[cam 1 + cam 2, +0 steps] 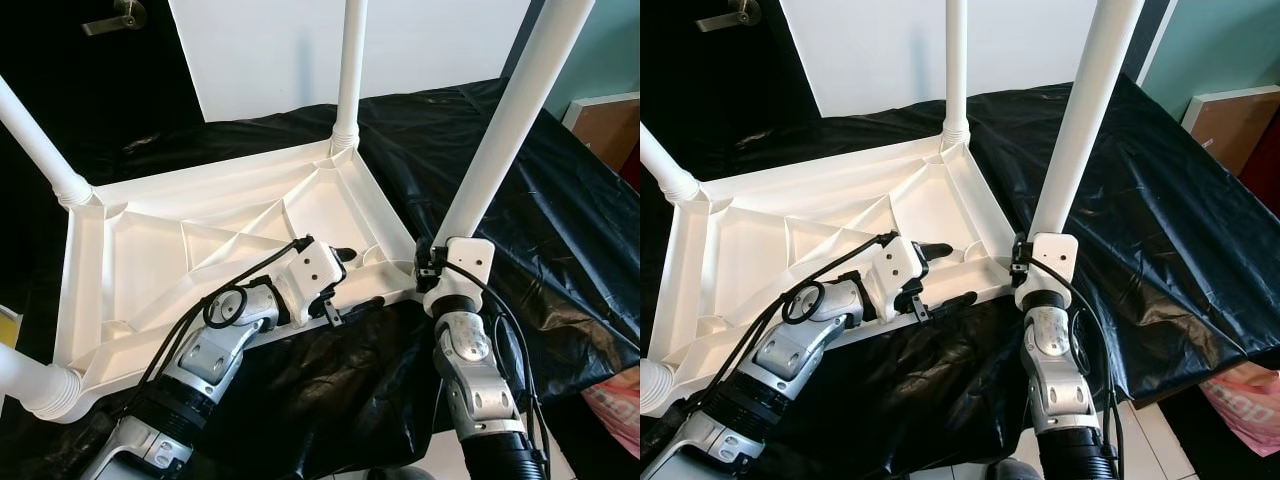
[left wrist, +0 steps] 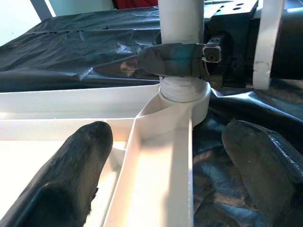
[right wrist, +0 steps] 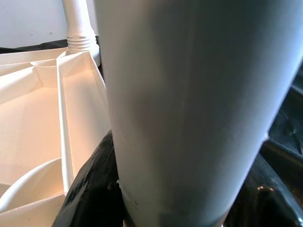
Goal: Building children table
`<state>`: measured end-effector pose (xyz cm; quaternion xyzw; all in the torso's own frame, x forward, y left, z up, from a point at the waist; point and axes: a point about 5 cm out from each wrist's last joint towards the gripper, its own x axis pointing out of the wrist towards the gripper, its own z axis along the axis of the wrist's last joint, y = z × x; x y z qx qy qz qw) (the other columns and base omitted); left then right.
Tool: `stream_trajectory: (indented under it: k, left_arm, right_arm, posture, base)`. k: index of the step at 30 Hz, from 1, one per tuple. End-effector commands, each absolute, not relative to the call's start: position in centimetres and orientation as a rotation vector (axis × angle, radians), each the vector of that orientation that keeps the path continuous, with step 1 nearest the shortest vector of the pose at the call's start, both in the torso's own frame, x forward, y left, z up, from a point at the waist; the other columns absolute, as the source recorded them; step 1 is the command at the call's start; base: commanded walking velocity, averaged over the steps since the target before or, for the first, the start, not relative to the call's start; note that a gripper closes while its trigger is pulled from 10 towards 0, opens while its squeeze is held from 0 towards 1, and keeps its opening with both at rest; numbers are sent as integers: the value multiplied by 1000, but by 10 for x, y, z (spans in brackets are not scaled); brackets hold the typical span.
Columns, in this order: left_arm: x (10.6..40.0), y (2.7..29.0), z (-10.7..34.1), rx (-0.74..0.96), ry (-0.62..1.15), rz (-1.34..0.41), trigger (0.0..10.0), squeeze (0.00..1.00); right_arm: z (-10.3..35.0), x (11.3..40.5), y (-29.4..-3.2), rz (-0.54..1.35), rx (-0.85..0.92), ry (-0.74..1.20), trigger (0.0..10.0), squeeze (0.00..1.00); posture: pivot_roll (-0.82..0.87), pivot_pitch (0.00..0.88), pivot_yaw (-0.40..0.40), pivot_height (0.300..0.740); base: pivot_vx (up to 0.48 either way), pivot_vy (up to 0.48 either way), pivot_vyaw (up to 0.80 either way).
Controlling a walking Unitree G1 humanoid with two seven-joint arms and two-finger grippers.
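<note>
Table top (image 1: 180, 250): I see it upside down on the black sheet (image 1: 560, 230), ribs facing up, white plastic.
Near-right leg (image 1: 505, 120): upright in its corner socket; its top is cut off by the frame edge.
Right tool (image 1: 432, 262): I read it as closed around the near-right leg at the base; from its wrist camera the leg blocks the middle and I make out dark finger edges either side, the ribbed table top and another leg at the left.
Left tool (image 1: 340, 285): open, its fingers (image 2: 71, 175) straddling the near rim of the table top, just left of the near-right leg.
Other legs: far leg (image 1: 350, 70) stands in its corner; left leg (image 1: 40, 145) and near-left leg (image 1: 35, 385) are both cropped.
Bench: hidden under the black sheet; I cannot tell its surface.
</note>
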<state>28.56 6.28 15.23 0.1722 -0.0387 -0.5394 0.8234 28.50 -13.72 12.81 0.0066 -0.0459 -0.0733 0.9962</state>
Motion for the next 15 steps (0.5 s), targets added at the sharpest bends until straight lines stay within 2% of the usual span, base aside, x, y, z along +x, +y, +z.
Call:
stream_trajectory:
  k: [1,2,3,15]
  left_arm:
    - [283,61,151,387,-75,-1227,10000,0]
    - [284,61,152,385,-78,-1223,10000,0]
    - [284,61,152,384,-81,-1221,10000,0]
    - [286,57,153,386,-95,-1220,10000,0]
  right_arm:
    - [107,278,-143,-177,0,11,10000,0]
    - [109,279,-144,-171,0,3,10000,741]
    - [111,279,-146,-163,-1,-5,10000,1000]
    - [126,283,-161,56,-2,-82,10000,1000]
  posture:
    - [-53,63,10,740]
    - [-52,59,9,740]
    - [-50,56,9,740]
    - [-59,36,5,740]
  base:
    - [0,0,0]
    - [0,0,0]
    - [0,0,0]
    - [0,0,0]
